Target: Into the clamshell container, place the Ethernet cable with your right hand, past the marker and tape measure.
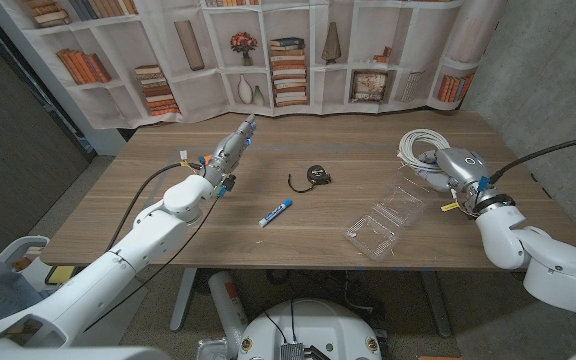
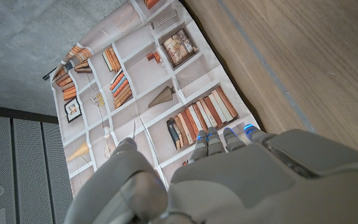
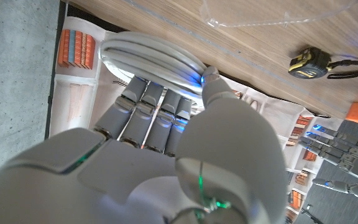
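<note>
A coiled white Ethernet cable (image 1: 417,148) is held above the table's far right. My right hand (image 1: 459,166) is at the coil's near edge. In the right wrist view its fingers (image 3: 149,106) reach under the Ethernet cable (image 3: 148,53) and the thumb presses on top, so the coil is gripped. An open clear clamshell container (image 1: 385,220) sits nearer the front edge, left of that hand. The blue-and-white marker (image 1: 275,212) and the black tape measure (image 1: 316,175) lie mid-table. My left hand (image 1: 230,150) hovers left of centre, fingers straight, holding nothing.
The wooden table (image 1: 348,135) backs onto a bookshelf-print curtain (image 1: 268,50). A concrete wall stands on the right. The tape measure (image 3: 309,65) and the clamshell's edge (image 3: 278,15) show beyond the cable in the right wrist view.
</note>
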Available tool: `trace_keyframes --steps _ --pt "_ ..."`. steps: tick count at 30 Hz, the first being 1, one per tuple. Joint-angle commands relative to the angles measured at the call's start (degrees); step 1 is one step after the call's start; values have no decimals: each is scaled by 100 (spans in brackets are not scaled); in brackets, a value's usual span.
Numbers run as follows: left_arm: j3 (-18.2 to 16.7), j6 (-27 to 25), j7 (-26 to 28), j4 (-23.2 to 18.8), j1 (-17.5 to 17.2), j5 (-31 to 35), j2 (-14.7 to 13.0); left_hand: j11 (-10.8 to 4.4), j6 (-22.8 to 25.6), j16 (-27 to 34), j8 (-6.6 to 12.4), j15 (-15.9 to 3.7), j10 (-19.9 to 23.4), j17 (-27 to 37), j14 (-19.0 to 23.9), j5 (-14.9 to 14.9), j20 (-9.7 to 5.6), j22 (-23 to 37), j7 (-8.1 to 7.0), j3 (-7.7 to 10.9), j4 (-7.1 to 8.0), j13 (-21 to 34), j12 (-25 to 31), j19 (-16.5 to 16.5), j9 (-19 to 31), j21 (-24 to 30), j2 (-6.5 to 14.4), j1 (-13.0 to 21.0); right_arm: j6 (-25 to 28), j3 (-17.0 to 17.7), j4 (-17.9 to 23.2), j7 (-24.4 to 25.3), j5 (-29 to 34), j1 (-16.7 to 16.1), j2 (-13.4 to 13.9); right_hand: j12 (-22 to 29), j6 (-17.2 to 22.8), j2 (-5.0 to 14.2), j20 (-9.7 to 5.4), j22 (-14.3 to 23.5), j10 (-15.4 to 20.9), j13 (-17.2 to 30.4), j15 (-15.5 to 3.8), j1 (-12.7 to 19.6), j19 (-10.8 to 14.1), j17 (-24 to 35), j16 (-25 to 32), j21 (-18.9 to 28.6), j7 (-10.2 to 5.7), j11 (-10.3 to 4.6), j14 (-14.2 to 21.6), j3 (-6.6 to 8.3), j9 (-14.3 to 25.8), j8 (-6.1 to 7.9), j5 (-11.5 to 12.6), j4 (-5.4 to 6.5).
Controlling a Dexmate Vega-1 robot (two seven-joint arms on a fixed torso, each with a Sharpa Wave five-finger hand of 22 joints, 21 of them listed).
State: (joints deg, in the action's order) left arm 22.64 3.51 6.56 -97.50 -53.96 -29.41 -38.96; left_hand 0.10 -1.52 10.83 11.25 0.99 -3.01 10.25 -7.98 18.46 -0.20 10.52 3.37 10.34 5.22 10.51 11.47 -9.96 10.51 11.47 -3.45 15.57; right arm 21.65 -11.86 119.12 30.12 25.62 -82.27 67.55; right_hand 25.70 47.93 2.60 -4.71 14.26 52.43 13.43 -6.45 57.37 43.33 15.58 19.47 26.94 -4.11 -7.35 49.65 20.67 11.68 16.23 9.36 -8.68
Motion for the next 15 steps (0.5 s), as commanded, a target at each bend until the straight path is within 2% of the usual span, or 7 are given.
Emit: trace_keyframes --steps 1,8,15 --pt "-37 -7 7 -44 -25 -2 -33 10 7 -4 10 14 -1 23 7 50 47 9 11 -24 -4 32 22 -286 19 25 25 21 -158 186 136 -149 298 -286 85 11 633 480 -712 18 311 13 -730 539 -23 22 -2 59 -580 -263 58 -35 2 37 53 -10" --pt "-18 -17 -2 -19 -25 3 -26 4 13 -5 13 15 0 24 5 49 52 9 14 -33 -4 32 22 -285 19 25 29 24 -128 480 293 -220 490 -682 204 7 639 479 -711 21 315 11 -728 544 -28 23 -8 69 -583 -259 57 -47 2 32 53 -8" --pt "25 -20 -26 9 9 12 9 4 14 -5 12 15 -1 24 6 48 57 10 12 -40 -3 32 22 -288 19 25 33 26 -193 782 343 -301 622 -1010 149 1 632 480 -711 25 314 13 -727 551 -44 22 -17 78 -589 -256 55 -61 3 20 55 -3"
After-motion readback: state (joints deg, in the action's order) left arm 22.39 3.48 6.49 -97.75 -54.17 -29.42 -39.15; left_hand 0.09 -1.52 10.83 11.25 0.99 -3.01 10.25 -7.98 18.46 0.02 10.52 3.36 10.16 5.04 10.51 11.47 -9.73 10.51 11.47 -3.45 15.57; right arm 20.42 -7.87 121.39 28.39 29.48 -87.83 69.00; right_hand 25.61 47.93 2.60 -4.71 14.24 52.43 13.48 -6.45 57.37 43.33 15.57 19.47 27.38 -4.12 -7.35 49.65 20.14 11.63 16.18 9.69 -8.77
